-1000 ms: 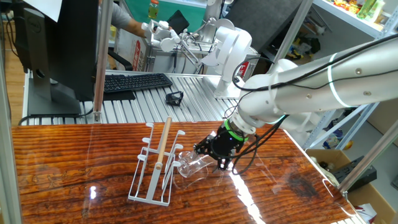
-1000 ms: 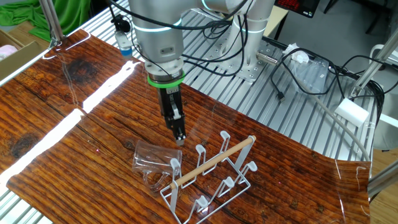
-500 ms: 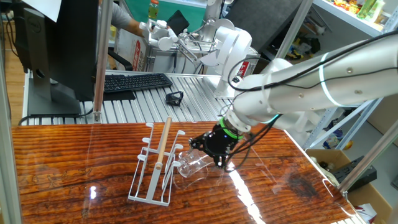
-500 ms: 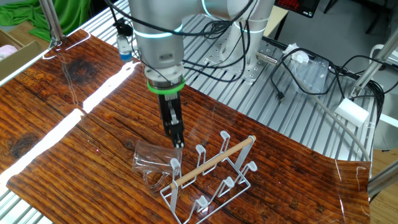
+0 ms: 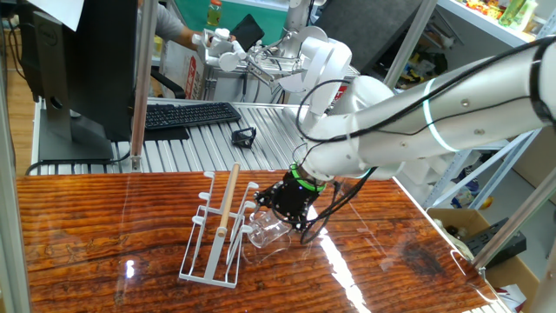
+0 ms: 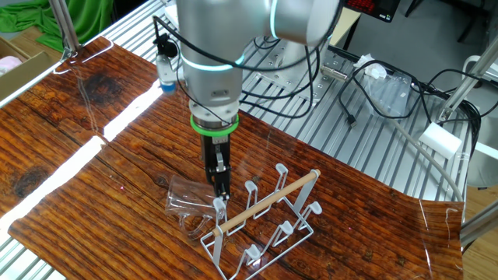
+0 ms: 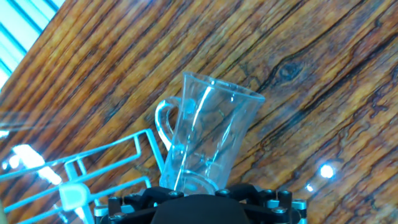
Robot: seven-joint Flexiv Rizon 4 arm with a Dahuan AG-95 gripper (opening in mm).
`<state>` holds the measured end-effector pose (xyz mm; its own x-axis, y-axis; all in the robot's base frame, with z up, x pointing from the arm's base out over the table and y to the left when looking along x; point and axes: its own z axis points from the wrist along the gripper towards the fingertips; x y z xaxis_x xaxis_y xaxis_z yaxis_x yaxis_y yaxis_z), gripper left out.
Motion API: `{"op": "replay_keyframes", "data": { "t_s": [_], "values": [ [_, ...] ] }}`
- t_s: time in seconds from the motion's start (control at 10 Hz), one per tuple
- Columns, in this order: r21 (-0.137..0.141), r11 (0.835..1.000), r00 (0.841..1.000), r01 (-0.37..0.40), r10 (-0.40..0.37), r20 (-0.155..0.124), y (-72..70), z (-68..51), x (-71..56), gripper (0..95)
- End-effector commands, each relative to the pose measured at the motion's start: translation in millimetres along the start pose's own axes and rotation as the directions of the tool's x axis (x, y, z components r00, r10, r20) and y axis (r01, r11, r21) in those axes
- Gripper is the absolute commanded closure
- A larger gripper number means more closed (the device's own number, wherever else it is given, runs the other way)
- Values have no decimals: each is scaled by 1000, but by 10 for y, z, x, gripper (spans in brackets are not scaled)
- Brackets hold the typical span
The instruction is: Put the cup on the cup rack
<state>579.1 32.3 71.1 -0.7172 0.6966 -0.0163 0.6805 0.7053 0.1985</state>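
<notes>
**Cup on its side by the rack, gripper coming in open**

Lab bench w/ a dark wood-grain table (image 5: pixel 104 226), ribbed metal deck behind it, keyboard (image 5: pixel 187 114) and monitor stand at the back.

One fixed view: we see the cup rack (image 5: pixel 217 230) standing mid-table, wooden rod along its top. The cup (image 5: pixel 265 233) lies on its side on the wood, touching or just beside the rack's near pegs; we can't tell which. The gripper (image 5: pixel 287 213) points steeply down right over the cup; jaw spread isn't clear here.

The other fixed view: the gripper (image 6: pixel 220 185) is seen edge-on, tip just above the cup (image 6: pixel 187 204), close to the end of the cup rack (image 6: pixel 264 225). No contact we can confirm.

Hand view: the cup (image 7: pixel 208 134) fills the middle, handle toward the cup rack (image 7: pixel 99 165), mouth facing away from the camera. Black fingers show along the bottom edge, so we take the jaws as spread wide, nothing held.

Our read: approach/pre-grasp step, task barely begun. Next we'd need to drop the last bit, straddle the glass wall w/o nudging it into the pegs, close, lift, then tip it mouth-down over a peg. Clear glass is slick, so grip should be centred.
</notes>
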Motion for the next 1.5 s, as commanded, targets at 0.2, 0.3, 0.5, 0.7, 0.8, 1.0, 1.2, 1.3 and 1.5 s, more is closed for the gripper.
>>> {"op": "replay_keyframes", "data": {
  "t_s": [0.2,0.3,0.5,0.7,0.8,1.0,1.2,1.3,1.5],
  "values": [
    [7,1000,1000,-22,22,14,0,-8,-14,0],
    [7,1000,1000,-27,27,14,1,-9,-16,0],
    [10,1000,1000,-23,23,16,-11,-3,-28,0],
    [24,1000,999,-14,14,29,-25,5,-37,0],
    [27,1000,999,-12,11,33,-40,13,-52,0],
    [34,999,999,-12,11,39,-50,19,-61,0],
    [41,999,999,-2,1,37,-55,21,-65,0],
    [49,999,999,5,-7,44,-57,22,-68,0],
    [50,999,999,14,-16,39,-60,24,-66,0]
  ]
}}
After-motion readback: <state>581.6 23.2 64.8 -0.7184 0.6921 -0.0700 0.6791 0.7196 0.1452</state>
